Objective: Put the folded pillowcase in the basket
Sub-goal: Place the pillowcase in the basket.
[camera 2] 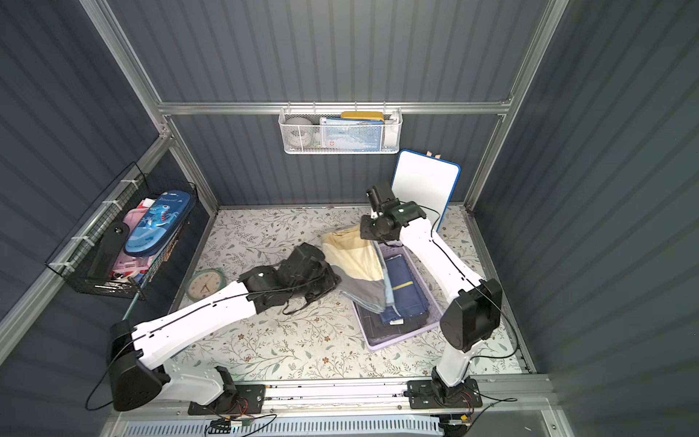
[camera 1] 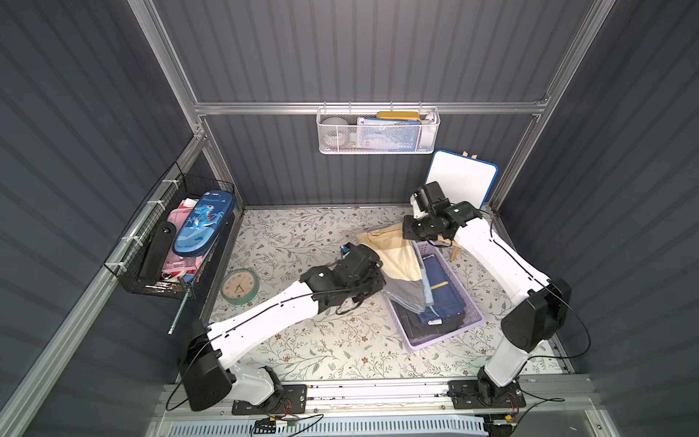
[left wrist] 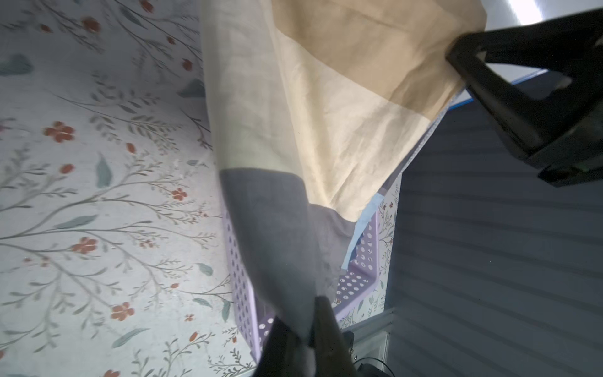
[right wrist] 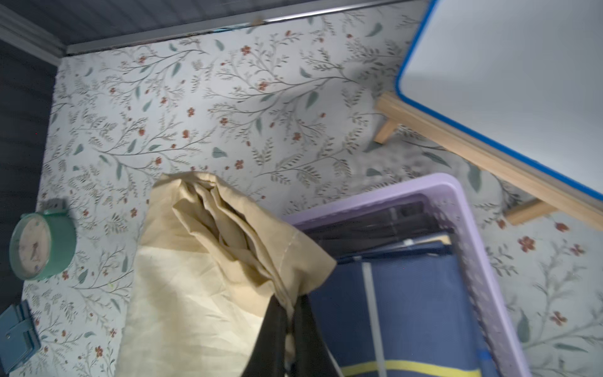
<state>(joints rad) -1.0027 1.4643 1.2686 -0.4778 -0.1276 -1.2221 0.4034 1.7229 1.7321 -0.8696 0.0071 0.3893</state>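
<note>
Grey ribbed walls (camera 1: pixel 340 56) are enclosing a tabletop (camera 1: pixel 340 352) covered in floral paper, and a white mesh basket (camera 1: pixel 378 132) is hanging on the back wall. Far to the left, a black wire basket (camera 1: pixel 151 265) is hanging on the side wall, carrying a blue dinosaur pencil case (camera 1: pixel 202 223) among other things. Just beside it, a small green clock (camera 1: pixel 239 286) is lying face up on the table.

Toward the middle, the left gripper (left wrist: pixel 305 318) is reaching in, its fingers pressed together on the grey end of the pillowcase (camera 1: pixel 399 261). The pillowcase, cream with a tan band and a grey panel, is hanging stretched between the two grippers, raised above the table. It is lying across the left long rim of the basket (camera 1: pixel 438 338), partly over the table and partly over the basket's contents. Whether it is touching those contents cannot be told.

The lavender basket is resting right of centre, already holding folded dark blue cloth (camera 1: pixel 440 291) with a yellow stripe. At its far end the right gripper (right wrist: pixel 291 305) is pinching the bunched tan end of the pillowcase. Behind it, a blue-edged whiteboard (camera 1: pixel 463 181) is leaning on a wooden easel (right wrist: pixel 456 140).
</note>
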